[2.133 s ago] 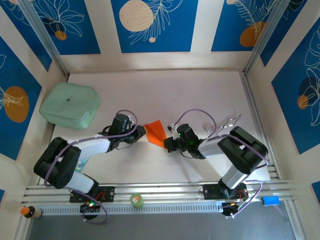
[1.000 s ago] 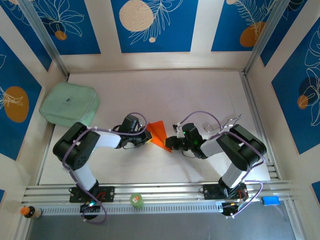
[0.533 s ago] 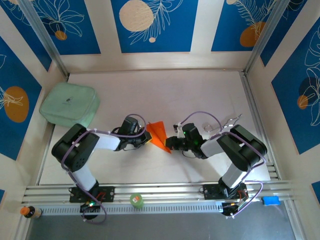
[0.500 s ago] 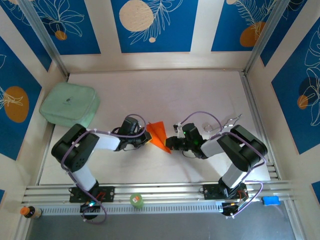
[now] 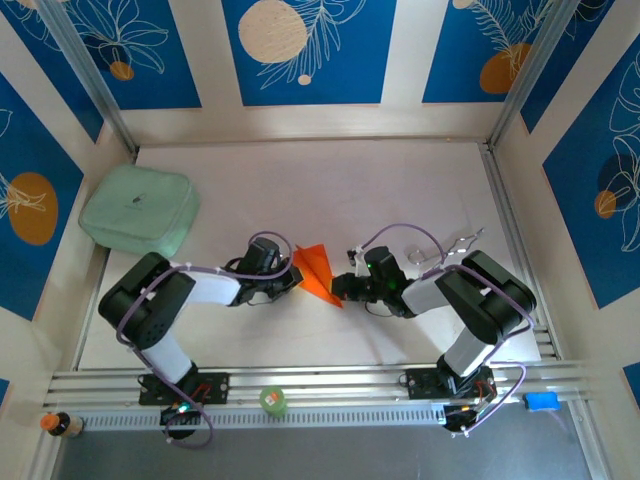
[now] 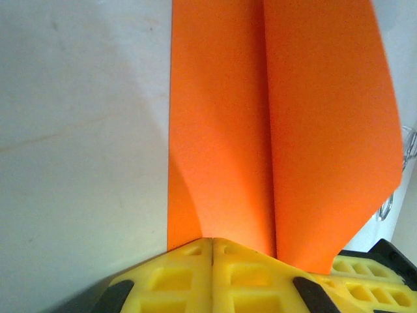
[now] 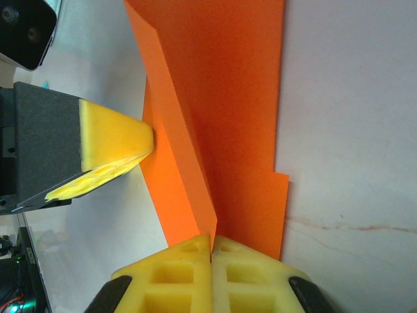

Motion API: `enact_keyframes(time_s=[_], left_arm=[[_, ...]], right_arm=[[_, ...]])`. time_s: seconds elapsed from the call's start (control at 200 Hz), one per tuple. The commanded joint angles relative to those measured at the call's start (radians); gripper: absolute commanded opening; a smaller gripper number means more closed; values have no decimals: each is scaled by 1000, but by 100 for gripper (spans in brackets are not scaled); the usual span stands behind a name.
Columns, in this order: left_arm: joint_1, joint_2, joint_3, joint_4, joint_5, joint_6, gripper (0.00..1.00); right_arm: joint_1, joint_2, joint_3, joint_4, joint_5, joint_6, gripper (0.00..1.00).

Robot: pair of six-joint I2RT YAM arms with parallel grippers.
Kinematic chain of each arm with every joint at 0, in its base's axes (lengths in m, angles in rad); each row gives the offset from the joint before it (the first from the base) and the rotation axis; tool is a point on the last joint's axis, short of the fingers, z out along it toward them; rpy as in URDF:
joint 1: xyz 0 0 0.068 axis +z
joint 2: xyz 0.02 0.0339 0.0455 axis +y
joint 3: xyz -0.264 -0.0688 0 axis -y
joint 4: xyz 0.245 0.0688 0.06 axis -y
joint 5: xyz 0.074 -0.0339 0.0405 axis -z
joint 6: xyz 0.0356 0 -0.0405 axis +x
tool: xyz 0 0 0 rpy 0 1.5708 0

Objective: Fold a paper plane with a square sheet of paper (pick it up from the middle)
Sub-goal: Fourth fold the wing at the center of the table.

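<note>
The square sheet of paper (image 5: pixel 315 270) is a bright orange creased wedge lying mid-table, its point toward the near edge. My left gripper (image 5: pixel 292 275) is shut, its yellow tips resting on the sheet's left edge (image 6: pixel 212 240). In the left wrist view the paper (image 6: pixel 260 117) runs away from those tips with one long crease. My right gripper (image 5: pixel 338 288) meets the paper from the right. Its jaws are shut (image 7: pixel 212 236), with the corner of a raised flap of the paper (image 7: pixel 228 98) running into the seam between them. The left gripper (image 7: pixel 151 142) touches that flap's far side.
A pale green cushion-like pad (image 5: pixel 138 210) lies at the far left. A small green round object (image 5: pixel 273 401) sits on the front rail, an orange-capped bottle (image 5: pixel 60 424) at its left end, a blue block (image 5: pixel 541 401) at its right. Walls close in on three sides.
The left arm's elbow has drifted slightly leftward. The left gripper has come down a little and shut; the right gripper and the orange paper stay where they were.
</note>
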Motion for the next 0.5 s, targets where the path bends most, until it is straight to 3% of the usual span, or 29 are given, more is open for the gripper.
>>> enact_keyframes(time_s=[0.0, 0.375, 0.495], left_arm=[[-8, -25, -20, -59, -43, -7, 0], [-12, -47, -25, -34, -46, 0, 0], [-13, -83, -6, -17, -42, 46, 6]], right_arm=[[5, 7, 5, -50, -13, 2, 4], [10, 25, 15, -68, -22, 7, 4], [8, 26, 17, -76, -20, 7, 4]])
